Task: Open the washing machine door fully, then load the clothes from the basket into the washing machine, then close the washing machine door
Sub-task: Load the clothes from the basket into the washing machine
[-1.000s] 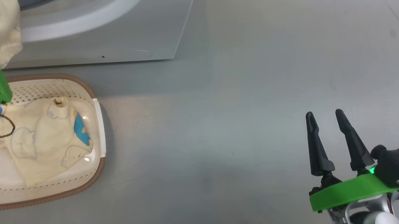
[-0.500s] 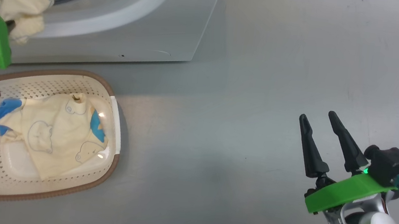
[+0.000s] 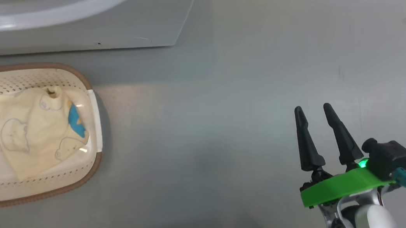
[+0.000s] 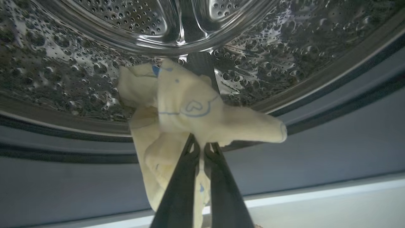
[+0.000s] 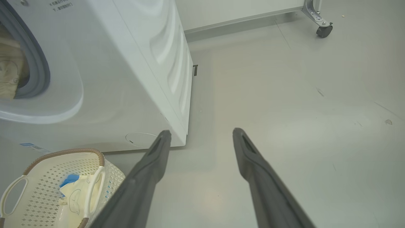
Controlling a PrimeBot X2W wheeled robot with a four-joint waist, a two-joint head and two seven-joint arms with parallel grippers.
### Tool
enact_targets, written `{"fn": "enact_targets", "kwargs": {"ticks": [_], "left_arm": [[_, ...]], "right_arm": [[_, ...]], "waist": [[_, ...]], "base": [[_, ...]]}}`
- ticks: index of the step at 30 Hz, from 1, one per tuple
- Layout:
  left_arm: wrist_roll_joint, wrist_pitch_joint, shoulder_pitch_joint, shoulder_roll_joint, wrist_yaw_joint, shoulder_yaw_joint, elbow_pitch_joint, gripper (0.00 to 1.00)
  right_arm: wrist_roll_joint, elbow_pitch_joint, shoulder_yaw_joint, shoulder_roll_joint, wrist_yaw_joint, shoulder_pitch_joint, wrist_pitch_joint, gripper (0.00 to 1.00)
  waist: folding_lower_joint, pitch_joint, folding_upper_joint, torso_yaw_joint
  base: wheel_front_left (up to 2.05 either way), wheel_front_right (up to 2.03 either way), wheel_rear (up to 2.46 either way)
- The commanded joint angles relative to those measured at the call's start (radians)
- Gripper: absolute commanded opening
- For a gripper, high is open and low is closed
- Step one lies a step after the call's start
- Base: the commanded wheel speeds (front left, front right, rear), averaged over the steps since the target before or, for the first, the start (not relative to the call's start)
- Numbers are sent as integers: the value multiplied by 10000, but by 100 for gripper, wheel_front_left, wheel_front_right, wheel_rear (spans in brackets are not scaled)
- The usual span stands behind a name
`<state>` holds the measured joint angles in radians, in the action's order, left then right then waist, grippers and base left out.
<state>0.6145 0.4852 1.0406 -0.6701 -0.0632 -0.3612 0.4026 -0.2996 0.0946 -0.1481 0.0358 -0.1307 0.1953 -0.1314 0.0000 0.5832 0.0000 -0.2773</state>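
Left wrist view. Left jaws together, clamped on a pale yellow garment (image 4: pixel 190 107). The dark fingers (image 4: pixel 180 190) meet at their tips with cloth pinched between them. The garment bunches above the tips. One flap sticks out to the right, and a strip hangs down between the fingers. There is a blue outline drawing on its face. It is held at the mouth of the washing machine (image 5: pixel 126 79), with the perforated steel drum (image 4: pixel 79 63) beyond it and the grey gasket (image 4: pixel 316 139) running below. Cannot tell whether the cloth touches drum or gasket.

Right wrist view. Right jaws apart, nothing between them, over the bare grey floor (image 5: pixel 284 95) and well apart from any clothes. The white machine stands far and to the left. Pale cloth shows inside its grey-ringed opening at the far left. A blue label (image 5: pixel 31 147) sits low on its front. The basket (image 5: pixel 41 190) stands on the floor near left, just in front of the machine. A second garment (image 5: pixel 76 193) lies inside it, pale yellow with a blue patch. A caster (image 5: pixel 324 31) is at far right.

Head view. Right jaws at near right over the floor, with a green plate (image 3: pixel 338 185) at the wrist. The basket is at near left, brown-rimmed, close to the machine's front. The second garment lies spread on the basket's bottom, with bear outlines and blue patches at its left end and right side.
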Motion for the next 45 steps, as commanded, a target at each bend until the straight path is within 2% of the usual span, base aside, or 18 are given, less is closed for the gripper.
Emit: {"fn": "enact_targets", "kwargs": {"ticks": [1, 6, 14, 17, 20, 21, 22, 29, 39, 45], "left_arm": [[-142, -226, 533, -638, -111, 534, -337, 0], [-798, -1748, 1060, -745, -651, 809, 240, 0], [-1900, -4195, 2357, -1181, -706, 804, 1380, 0], [-1968, -4692, 2747, -1219, -780, 912, 1989, 0], [-1895, -4723, 2991, -1203, -838, 991, 2714, 0], [-1936, -4648, 3104, -1177, -806, 899, 3075, 65], [-1925, -4708, 3168, -1147, -813, 905, 3197, 100], [-1796, -5232, 3198, -723, -722, 813, 3951, 100], [-1602, -6460, 2583, 402, -695, 545, 4921, 100], [-1477, -7092, 1738, 936, -858, 527, 5054, 100]], "right_arm": [[-86, -221, -227, 145, 0, 104, -130, 100], [-317, 80, -476, 145, 0, 378, -401, 100], [-628, 466, -842, 145, 0, 744, -771, 100], [-739, 616, -1018, 145, 0, 865, -878, 100], [-821, 749, -1109, 145, 0, 940, -969, 100], [-824, 819, -1097, 145, 0, 960, -1008, 100], [-819, 843, -1087, 145, 0, 969, -1024, 100], [-647, 875, -892, 145, 0, 981, -1075, 100], [-186, 512, -428, 178, 0, 799, -701, 100], [5, 282, -63, 182, 0, 491, -486, 100]], "waist": [[0, 239, 0, -246], [0, 679, 0, -790], [0, 1338, 0, -1472], [0, 1506, 0, -1663], [0, 1574, 0, -1769], [0, 1603, 0, -1778], [0, 1618, 0, -1776], [0, 1511, 0, -1529], [0, 750, 0, -697], [0, 151, 0, -327]], "base": [[0, 0, 0], [0, 0, 0], [0, 0, 0], [0, 0, 0], [0, 0, 0], [0, 0, 0], [0, 0, 0], [0, 0, 0], [0, 0, 0], [0, 0, 0]]}}
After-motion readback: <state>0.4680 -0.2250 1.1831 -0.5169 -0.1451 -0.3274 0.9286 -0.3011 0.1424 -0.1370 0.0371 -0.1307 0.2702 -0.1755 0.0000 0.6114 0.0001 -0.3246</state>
